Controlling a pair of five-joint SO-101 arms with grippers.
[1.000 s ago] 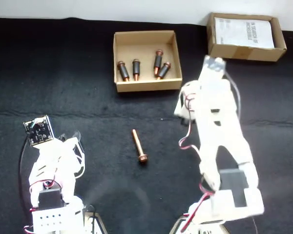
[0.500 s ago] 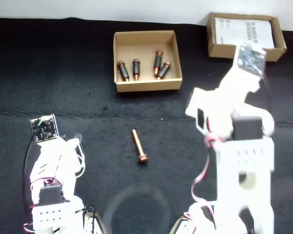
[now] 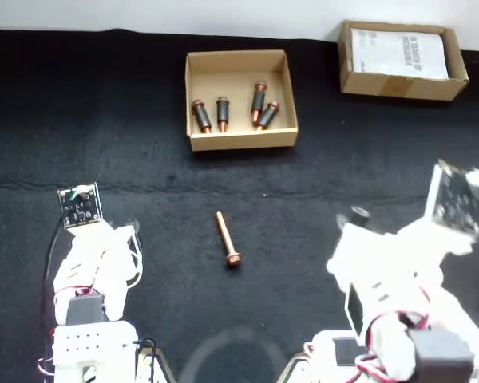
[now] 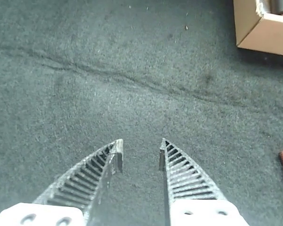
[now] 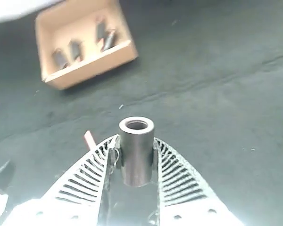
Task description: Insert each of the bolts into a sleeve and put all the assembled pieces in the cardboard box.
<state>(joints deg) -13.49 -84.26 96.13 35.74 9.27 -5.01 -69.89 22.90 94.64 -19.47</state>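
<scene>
I am gripping 1 sleeve (image 5: 136, 151) in my right gripper (image 5: 136, 141), with both fingers pressing its sides and its open end pointing out past my fingertips. I am holding it above the black mat (image 3: 128, 120), in front of the cardboard box (image 3: 241, 141) and off to the box's right. My left gripper (image 4: 140, 153) is hanging narrowly open with nothing between its fingers, in front of the box and off to its left. 1 bolt (image 3: 226, 238) is lying flat on the mat in front of the box, between my 2 arms. 4 assembled pieces (image 3: 223, 113) are lying inside the box. 1 second box (image 3: 399, 86), holding a printed sheet, is sitting to the right of the cardboard box.
</scene>
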